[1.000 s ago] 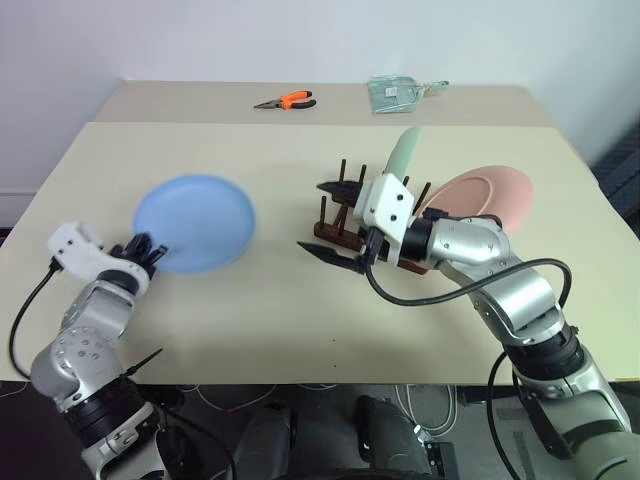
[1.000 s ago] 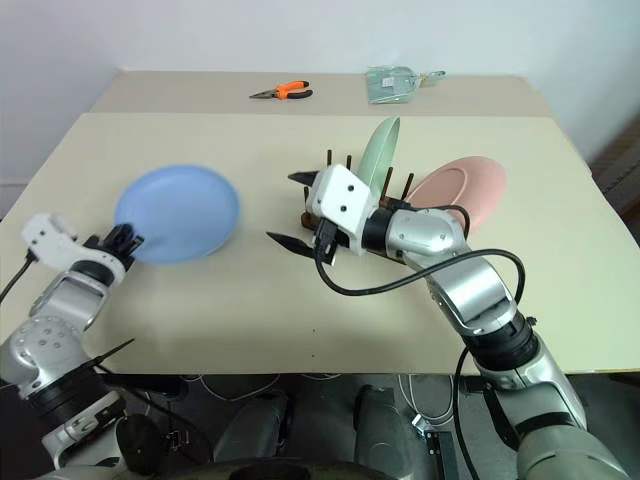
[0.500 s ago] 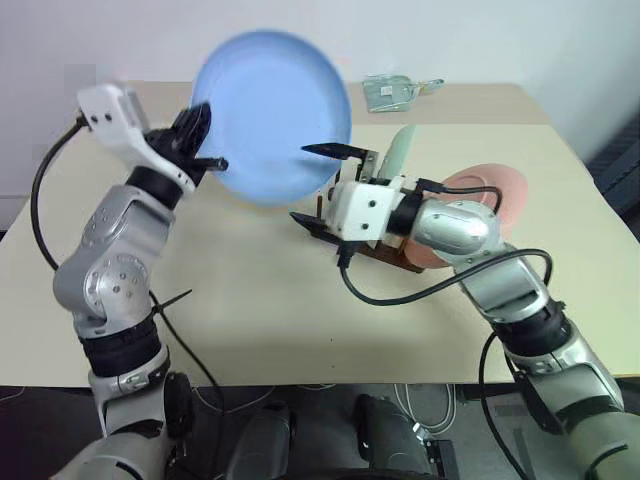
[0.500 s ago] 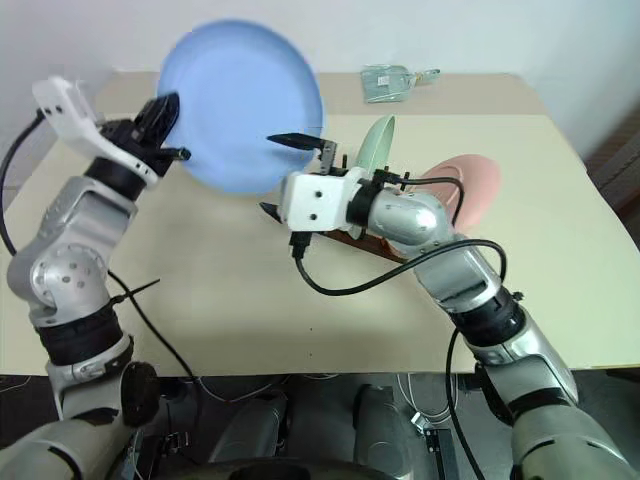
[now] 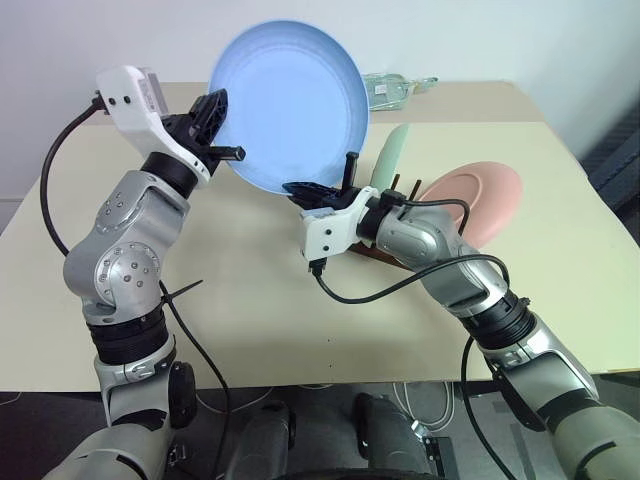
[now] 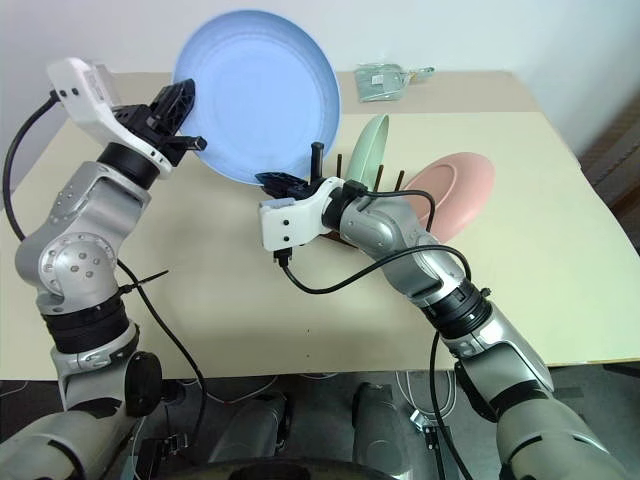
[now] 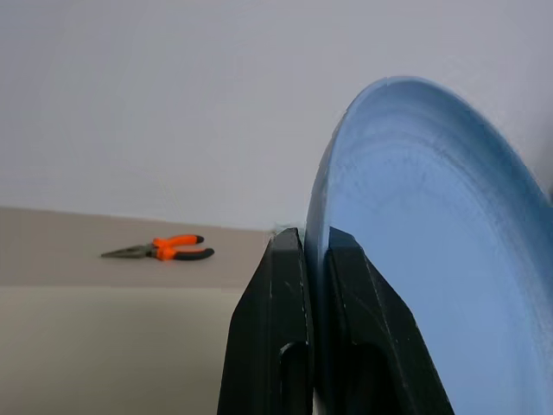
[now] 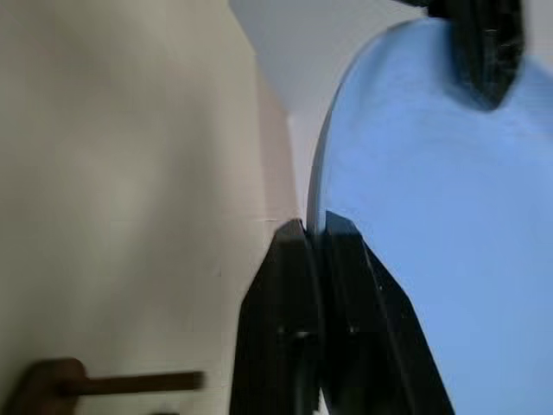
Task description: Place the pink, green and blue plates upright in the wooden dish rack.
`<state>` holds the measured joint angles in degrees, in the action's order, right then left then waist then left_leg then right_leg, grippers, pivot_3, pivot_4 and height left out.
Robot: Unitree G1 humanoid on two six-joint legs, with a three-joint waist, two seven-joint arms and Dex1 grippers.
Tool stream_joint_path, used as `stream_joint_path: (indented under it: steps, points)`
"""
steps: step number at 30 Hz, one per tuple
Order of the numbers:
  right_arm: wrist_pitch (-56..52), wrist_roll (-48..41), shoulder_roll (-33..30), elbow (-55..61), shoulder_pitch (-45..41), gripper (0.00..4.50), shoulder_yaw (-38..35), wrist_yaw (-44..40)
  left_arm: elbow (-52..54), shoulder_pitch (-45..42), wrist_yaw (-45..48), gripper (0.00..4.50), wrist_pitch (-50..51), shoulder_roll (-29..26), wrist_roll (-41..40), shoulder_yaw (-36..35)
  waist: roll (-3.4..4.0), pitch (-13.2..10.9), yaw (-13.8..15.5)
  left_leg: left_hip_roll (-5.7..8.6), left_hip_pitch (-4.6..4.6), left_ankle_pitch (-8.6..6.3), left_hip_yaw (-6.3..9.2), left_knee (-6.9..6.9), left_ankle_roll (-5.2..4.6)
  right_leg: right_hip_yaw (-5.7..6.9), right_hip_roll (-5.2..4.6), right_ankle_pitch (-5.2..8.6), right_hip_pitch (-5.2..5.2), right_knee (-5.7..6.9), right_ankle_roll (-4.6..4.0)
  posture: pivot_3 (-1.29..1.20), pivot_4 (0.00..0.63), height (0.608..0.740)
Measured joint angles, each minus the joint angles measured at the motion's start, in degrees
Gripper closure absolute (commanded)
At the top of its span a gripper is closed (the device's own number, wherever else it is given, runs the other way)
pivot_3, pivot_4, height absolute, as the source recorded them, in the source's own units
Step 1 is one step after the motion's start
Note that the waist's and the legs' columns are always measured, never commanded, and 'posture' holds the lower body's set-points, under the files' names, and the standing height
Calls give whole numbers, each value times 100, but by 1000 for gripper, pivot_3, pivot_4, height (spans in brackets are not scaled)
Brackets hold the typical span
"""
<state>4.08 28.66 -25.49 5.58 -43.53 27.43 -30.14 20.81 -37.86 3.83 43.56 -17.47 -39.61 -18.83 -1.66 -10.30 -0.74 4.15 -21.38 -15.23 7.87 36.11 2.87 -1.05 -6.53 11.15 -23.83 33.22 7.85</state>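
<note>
Holding the blue plate [image 5: 290,108] upright in the air above the bench [image 5: 250,290], we pinch its rim from two sides: our left gripper [image 5: 222,125] clamps the left edge, our right gripper [image 5: 312,190] is closed on the lower edge. Just behind our right gripper, the green plate [image 5: 388,160] stands upright in the wooden rack [image 5: 385,250], and the pink plate [image 5: 475,200] leans at the rack's right end. Orange-handled pliers [image 7: 160,250] lie on the far bench.
</note>
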Motion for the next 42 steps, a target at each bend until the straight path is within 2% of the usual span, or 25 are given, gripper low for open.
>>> stream_joint_path:
  steps: [2,5,8,12,16,17,19,23,27,30,35,42]
  points:
    - [-9,14,76,-20,0,4430,-25,5,0,2,1,4500,-5,9,-48,-49,1,0,-9,0,0,0,0,-1,0,-1,1,0,-1,1,0,0,150,740]
    - [-25,-158,297,-18,0,4500,-180,5,-16,-48,-28,3452,-168,248,-358,-280,0,0,-2,-1,-1,0,1,1,0,-2,1,0,0,0,-1,0,150,740]
    - [-253,-667,677,37,0,4500,-476,-39,-206,-476,-260,2005,-611,481,-625,-623,-4,-2,11,0,-2,0,6,3,0,-1,2,-2,0,-1,-3,0,150,740]
    - [-747,-1457,1021,313,-2,4500,-984,-159,-610,-771,-399,2005,-1409,85,-220,-948,1,0,-6,0,5,1,3,-6,1,-3,4,-2,1,1,-3,0,150,740]
    - [-1642,-2421,1431,577,-60,4500,-1621,-183,-1009,-286,-215,2005,-1882,-430,548,-767,3,-1,-10,-1,4,-1,3,-6,-3,-5,6,-4,-3,5,-6,0,150,740]
    - [-2164,-2953,1697,718,-145,4500,-1889,-142,-1095,-24,-36,2005,-2018,-587,791,-608,5,-1,-12,-1,3,-3,3,-7,-6,-6,6,-5,-8,7,-8,0,150,740]
    - [-3460,-4240,2329,1189,-406,4500,-2698,213,-1222,755,461,2005,-2213,-759,1165,-208,24,6,-20,-2,2,-5,2,-15,-10,-11,7,-8,-16,13,-13,0,150,740]
    - [-5206,-6216,3224,1892,-758,4500,-3784,1331,-1371,2003,1308,2005,-2281,-660,1421,654,23,6,-5,-7,-7,-6,10,-18,-11,-6,8,-12,-29,16,-21,0,150,740]
    - [-6217,-7438,3377,1942,-754,4500,-4299,2658,-1233,2478,2018,2005,-2314,-724,1513,1160,27,4,4,-7,-9,-4,9,-14,-9,-6,8,-6,-32,16,-44,0,150,740]
    - [-6444,-8239,3379,1945,-699,4500,-4620,3705,-996,2758,2436,2005,-2300,-708,1505,1419,46,-2,-14,-8,-8,-4,6,-19,-10,-8,8,-6,-38,18,-44,0,150,740]
    - [-6283,-9439,3379,1912,-666,4500,-4691,5344,-967,2846,2585,2005,-2251,-596,1405,1497,46,-1,-45,-12,-7,-3,1,-21,-11,-9,11,-13,-46,26,-32,0,150,740]
    - [-5284,-10976,3367,829,-734,4500,-4942,6637,-941,2914,2713,2005,-2188,-596,1445,1568,51,-2,-38,-12,-7,-3,-3,-17,-12,-10,11,-13,-41,24,-31,0,150,740]
